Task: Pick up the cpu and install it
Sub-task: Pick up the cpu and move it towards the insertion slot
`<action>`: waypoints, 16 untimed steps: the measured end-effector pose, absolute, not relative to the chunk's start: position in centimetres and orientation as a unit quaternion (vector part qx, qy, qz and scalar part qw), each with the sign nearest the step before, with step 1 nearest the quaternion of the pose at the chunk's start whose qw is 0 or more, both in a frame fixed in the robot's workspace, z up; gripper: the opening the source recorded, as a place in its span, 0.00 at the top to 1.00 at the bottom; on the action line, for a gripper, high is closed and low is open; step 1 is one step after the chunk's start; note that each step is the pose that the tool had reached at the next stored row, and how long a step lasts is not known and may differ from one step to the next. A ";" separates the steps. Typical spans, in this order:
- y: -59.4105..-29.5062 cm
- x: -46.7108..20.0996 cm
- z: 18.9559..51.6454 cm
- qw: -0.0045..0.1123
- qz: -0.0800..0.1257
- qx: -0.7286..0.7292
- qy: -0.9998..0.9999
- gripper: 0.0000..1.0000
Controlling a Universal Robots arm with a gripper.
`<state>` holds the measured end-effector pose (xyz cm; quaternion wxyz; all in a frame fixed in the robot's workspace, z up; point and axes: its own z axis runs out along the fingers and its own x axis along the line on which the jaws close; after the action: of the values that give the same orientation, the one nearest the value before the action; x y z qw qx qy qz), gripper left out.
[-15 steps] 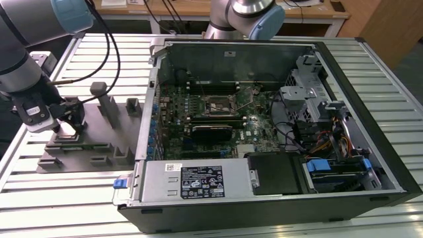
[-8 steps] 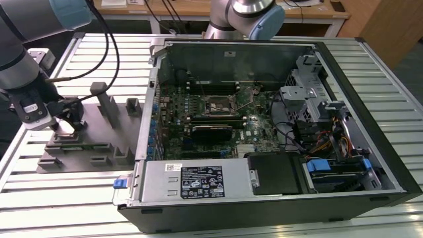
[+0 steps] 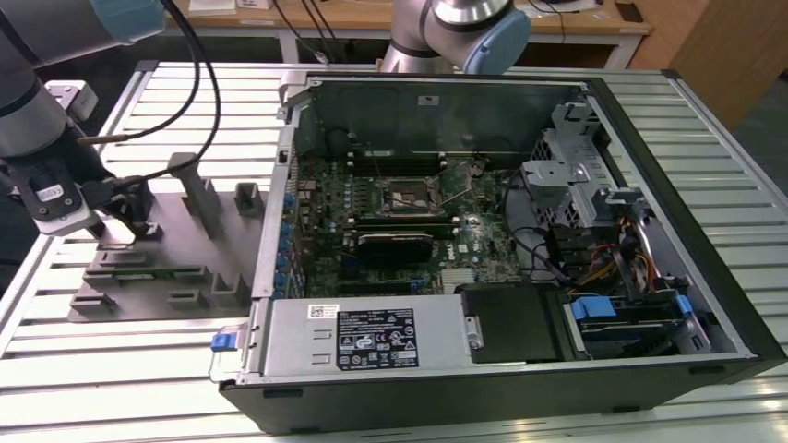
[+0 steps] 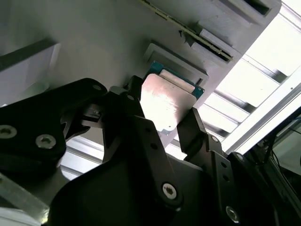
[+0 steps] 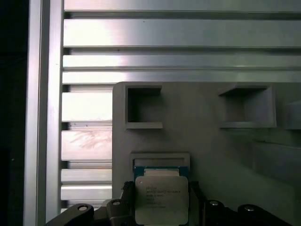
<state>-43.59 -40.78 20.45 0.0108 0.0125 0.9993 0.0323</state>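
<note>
2 jaws on cpu [image 5: 161,197] edges, fixture [image 5: 207,141] close

Ribbed silver bench [image 3: 99,369], long slats bright with glare. Behind it, a pale wooden desk [image 3: 369,14] on white legs, with black cables [image 3: 299,32] hanging down. Brown wooden cabinet [image 3: 726,46] at the exterior view's right, above dark grey floor [image 3: 770,129].
</note>
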 end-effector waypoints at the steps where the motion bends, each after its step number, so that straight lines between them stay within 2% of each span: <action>1: -40.8 -43.6 20.6 0.011 0.032 0.013 0.999 0.45; 16: -40.8 -43.6 22.6 0.011 0.032 0.013 0.999 0.45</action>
<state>-43.57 -40.76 22.61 0.0108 0.0125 0.9993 0.0323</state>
